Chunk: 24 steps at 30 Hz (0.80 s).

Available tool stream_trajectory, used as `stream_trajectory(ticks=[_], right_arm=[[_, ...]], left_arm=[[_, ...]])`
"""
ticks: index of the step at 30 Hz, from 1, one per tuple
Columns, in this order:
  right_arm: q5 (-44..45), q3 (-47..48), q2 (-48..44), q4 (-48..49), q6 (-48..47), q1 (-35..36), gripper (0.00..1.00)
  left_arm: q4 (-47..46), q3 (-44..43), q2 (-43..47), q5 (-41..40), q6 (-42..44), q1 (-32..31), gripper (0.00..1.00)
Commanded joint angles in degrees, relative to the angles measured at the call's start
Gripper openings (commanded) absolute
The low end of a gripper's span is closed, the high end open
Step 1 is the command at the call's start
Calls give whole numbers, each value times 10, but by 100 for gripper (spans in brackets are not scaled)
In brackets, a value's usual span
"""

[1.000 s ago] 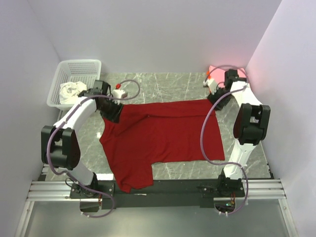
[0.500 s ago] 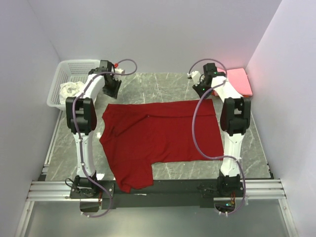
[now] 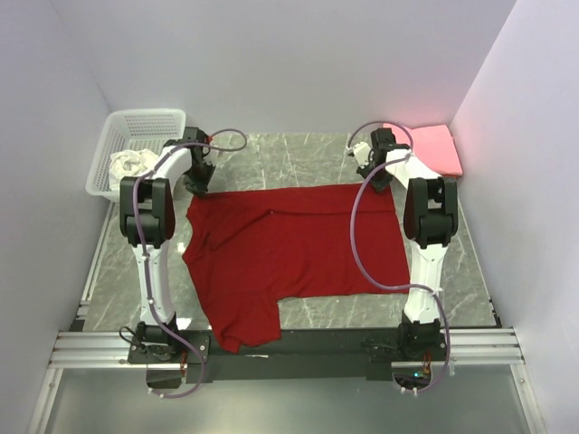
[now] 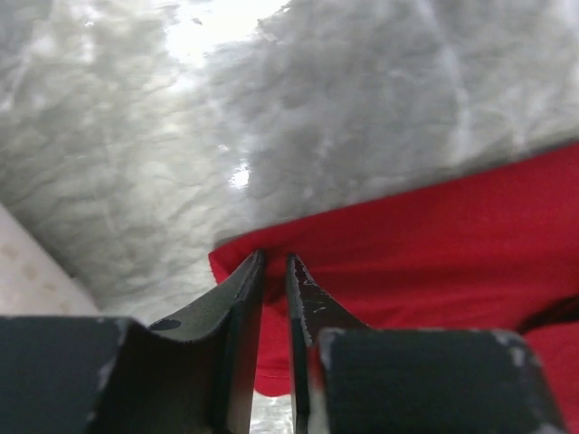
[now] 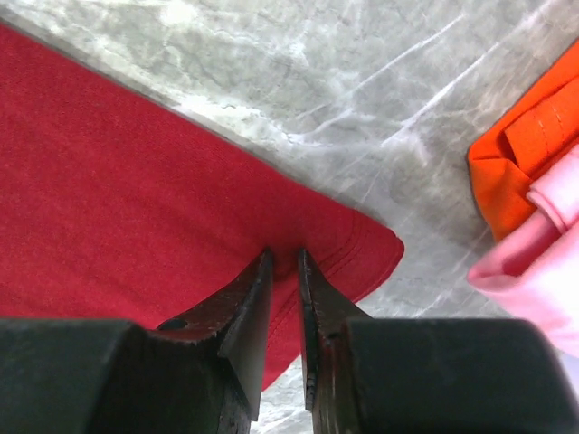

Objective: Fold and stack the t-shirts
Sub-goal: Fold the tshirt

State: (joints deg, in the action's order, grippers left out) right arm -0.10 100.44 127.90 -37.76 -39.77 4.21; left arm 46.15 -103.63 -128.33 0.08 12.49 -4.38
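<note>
Evidently a fold was being set up: the red shirt [image 3: 298,244] was spread on the tabletop [image 3: 289,154], its far corners met by the left pincer [image 4: 276,262] and right pincer [image 5: 285,258], each almost together; a clamp could not be confirmed. A pinch and lift would be needed. A white shirt [image 3: 127,165] was seen in the basket [image 3: 136,119].

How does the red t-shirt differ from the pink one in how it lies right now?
The red t-shirt lies spread open across the middle of the table. The pink t-shirt sits folded small in the far right corner. The left gripper and right gripper are at the red t-shirt's far corners, while nothing touches the pink t-shirt. The pink t-shirt lies against an orange shirt, and the red t-shirt lies alone. Both are plain, single-coloured cloth.
</note>
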Motion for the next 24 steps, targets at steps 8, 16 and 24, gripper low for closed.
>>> stream_trajectory(ticks=[8,16,24], right_arm=[[-70,99,-25,-106,21,-12,36],[-125,65,-108,-226,-102,-25,39],[-88,-17,-127,-218,-162,-30,38]], left_arm=[[38,-97,29,101,38,25,42],[104,32,197,265,81,22,51],[127,171,249,268,83,-2,51]])
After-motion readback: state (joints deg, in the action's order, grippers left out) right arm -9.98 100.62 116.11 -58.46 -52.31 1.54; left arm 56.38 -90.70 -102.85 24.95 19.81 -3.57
